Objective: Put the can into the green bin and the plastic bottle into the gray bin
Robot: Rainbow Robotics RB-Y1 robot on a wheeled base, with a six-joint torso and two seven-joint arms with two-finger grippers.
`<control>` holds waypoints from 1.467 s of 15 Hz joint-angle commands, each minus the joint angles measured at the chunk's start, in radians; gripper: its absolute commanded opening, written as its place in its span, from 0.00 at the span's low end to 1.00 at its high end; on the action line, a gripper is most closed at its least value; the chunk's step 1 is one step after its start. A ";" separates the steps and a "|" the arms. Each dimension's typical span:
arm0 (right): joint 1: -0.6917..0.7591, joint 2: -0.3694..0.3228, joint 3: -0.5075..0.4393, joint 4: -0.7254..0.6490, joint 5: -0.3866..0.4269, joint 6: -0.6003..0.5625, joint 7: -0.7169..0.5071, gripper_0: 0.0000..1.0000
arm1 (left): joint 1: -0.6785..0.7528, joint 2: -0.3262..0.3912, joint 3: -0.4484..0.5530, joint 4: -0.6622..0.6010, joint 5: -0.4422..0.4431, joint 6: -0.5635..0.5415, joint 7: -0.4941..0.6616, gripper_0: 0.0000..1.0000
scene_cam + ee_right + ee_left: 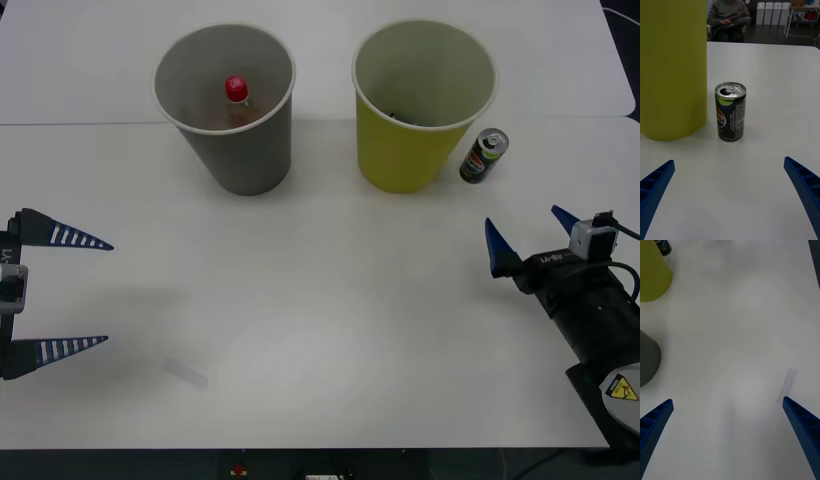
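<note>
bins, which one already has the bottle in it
The gray bin: the red-capped plastic bottle stands inside it. The green bin has something dark inside it and the can beside it.

Front view: sits above my arms, looking forward and down on the whole desk (320, 330), far enough back to take in both bins and both my hands.
Right wrist view: rides low on my right hand (730, 195), looking level across the desk, close on the can (730, 111), with the green bin (673, 67) wall beside it.
Left wrist view: rides on my left hand (728, 435), tilted down at bare desk, farther from the bins.
Shared: the green bin (420, 105) and the can (484, 155) appear in all three; the gray bin (228, 105) in the front and left wrist views.
</note>
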 commanded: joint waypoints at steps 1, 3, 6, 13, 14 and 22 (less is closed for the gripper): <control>-0.067 0.060 0.019 0.107 0.074 0.001 -0.074 1.00 | 0.000 0.000 0.000 0.000 0.000 0.000 0.000 1.00; -0.106 0.093 0.028 0.162 0.089 0.006 -0.082 1.00 | 0.000 0.000 0.000 0.000 0.000 0.000 0.000 1.00; -0.162 0.152 0.031 0.239 0.098 0.007 -0.086 1.00 | 0.000 0.000 0.000 0.000 0.000 0.000 0.000 1.00; -0.294 0.270 0.031 0.451 0.104 0.009 -0.093 1.00 | 0.000 0.000 0.000 0.000 0.000 0.000 0.000 1.00; -0.310 0.280 0.031 0.469 0.098 0.009 -0.093 1.00 | 0.000 0.000 0.000 0.000 0.000 0.000 0.000 1.00; -0.395 0.320 0.031 0.547 0.026 0.009 -0.085 1.00 | 0.000 0.000 0.000 0.000 0.000 0.000 0.000 1.00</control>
